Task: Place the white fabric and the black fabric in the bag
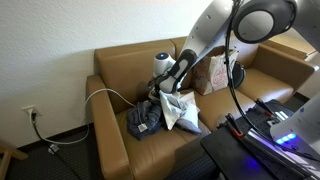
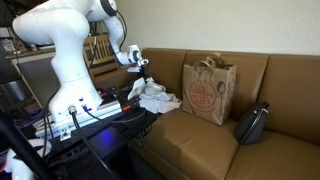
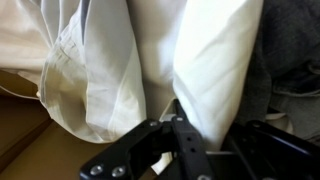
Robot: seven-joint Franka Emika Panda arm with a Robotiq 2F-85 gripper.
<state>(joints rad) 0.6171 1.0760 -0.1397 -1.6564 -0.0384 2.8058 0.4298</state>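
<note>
End effector point(image 3: 178, 128) pinched on thin fold of white fabric point(image 3: 215, 70); slip risked at lift; bag point(image 2: 208, 95), 3 o'clock, may be toppled by trailing cloth.

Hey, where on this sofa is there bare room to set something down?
Bare seat: the sofa cushion in front of the brown paper bag, between the white fabric and the small black bag. Crowded: the end where that fabric and a denim garment are heaped at the gripper.
</note>
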